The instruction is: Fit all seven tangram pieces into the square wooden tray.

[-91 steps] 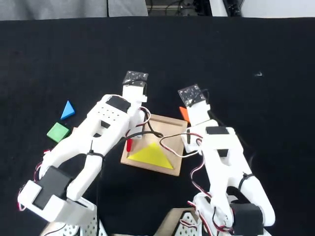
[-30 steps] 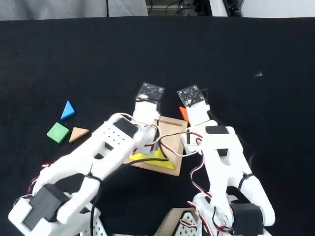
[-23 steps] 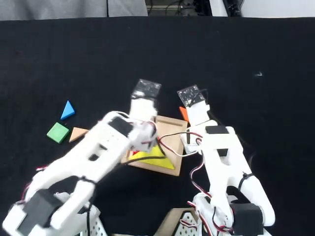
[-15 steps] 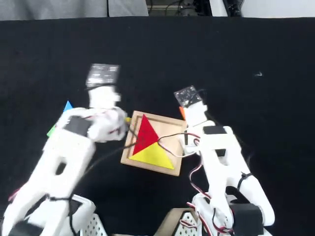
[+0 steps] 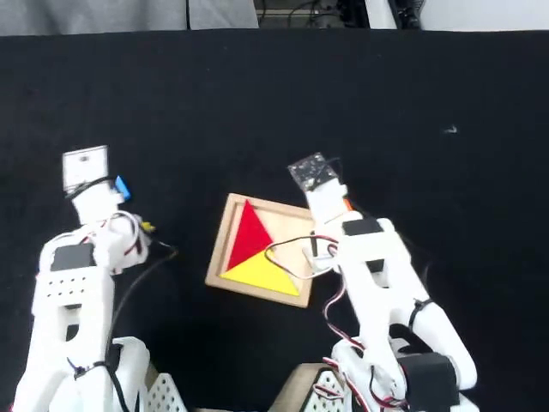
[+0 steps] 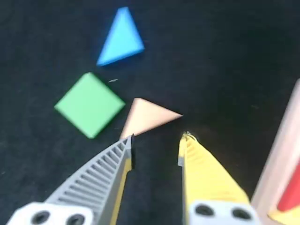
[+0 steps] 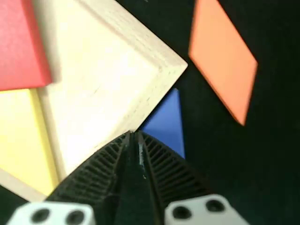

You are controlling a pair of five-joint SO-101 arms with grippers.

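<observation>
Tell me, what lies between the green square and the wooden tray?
A tan triangle, right beside the green square, then bare black table up to the wooden tray, as the left wrist view shows.

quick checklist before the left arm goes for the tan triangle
1. Left pincer open: ok, jaws stand apart.
2. Tan triangle lined up: ok, it lies just ahead of the left pincer's tips.
3. Green square clear of the tan triangle: cannot tell, their corners sit very close.
4. Room in the tray: ok, the red triangle and yellow triangle lie inside, with bare wood beside them.
5. Right pincer clear of the tray: not ok, it is shut with its tips at the tray's rim, next to the dark blue triangle.
</observation>
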